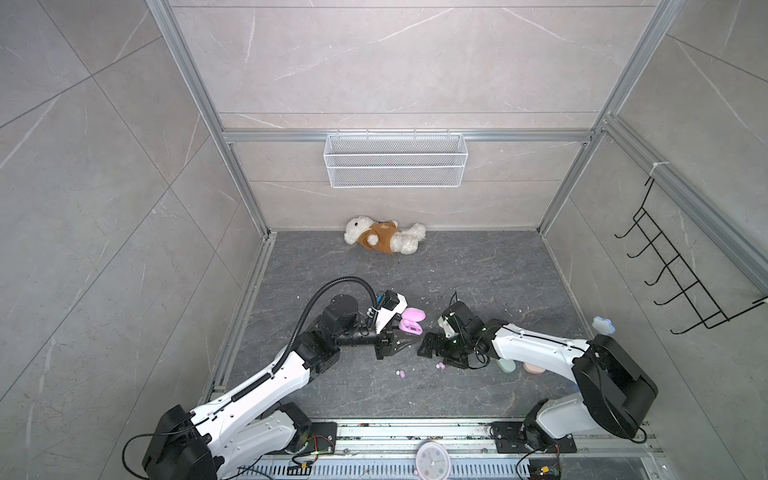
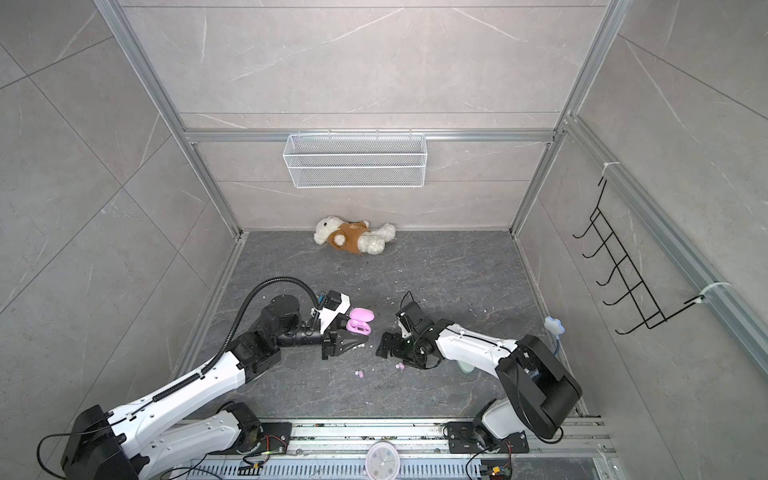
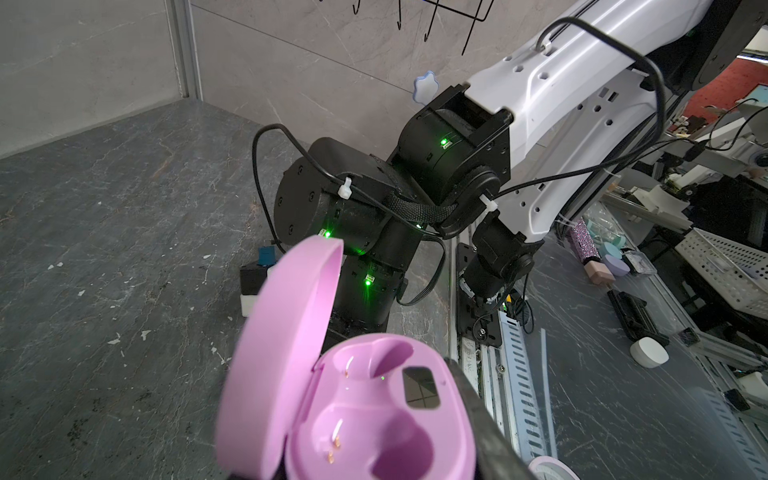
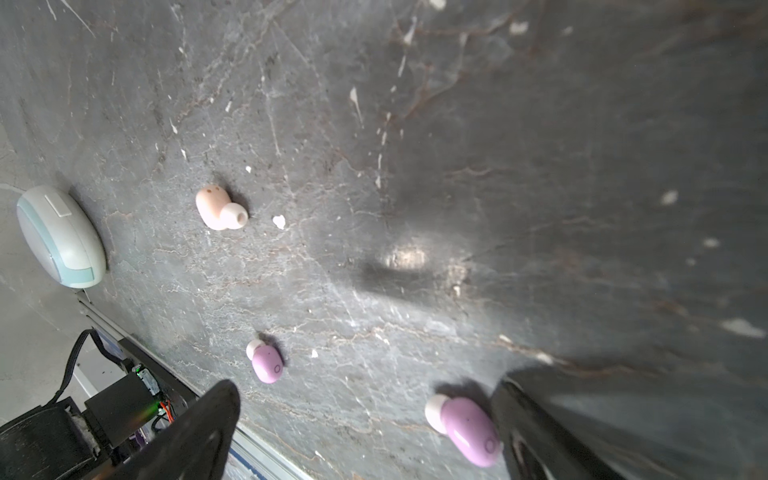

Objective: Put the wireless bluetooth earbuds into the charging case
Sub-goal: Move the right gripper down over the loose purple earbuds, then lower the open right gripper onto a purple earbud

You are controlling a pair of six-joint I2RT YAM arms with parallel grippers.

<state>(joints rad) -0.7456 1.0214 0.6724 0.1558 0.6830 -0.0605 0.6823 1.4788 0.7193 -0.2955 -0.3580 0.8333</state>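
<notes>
My left gripper (image 1: 405, 341) is clamped on the base of the lilac case (image 3: 374, 415); a dark finger lies flat against its side. The lid is swung open, both sockets are empty and the gold contacts show.

The right gripper (image 4: 368, 388) has its jaws wide apart, low over the floor (image 4: 415, 124) on the arm-base side of the lilac case. The near lilac bud (image 4: 465, 428) lies inside the gap, just beside one finger. The second lilac bud (image 4: 266, 361) lies near the other finger. The peach bud (image 4: 220, 208) is farther from the lilac case, and the closed mint case (image 4: 62, 237) farther again.

Look: glossy bean-shaped shell, small ring mark on the face, white rubber tip at one end.

Handling, my read: featherlight, with a hard slick shell and a soft tip. It will likely skate or flip if pinched off-centre. I'd grip mid-body across the narrow width and keep off the tip.
</notes>
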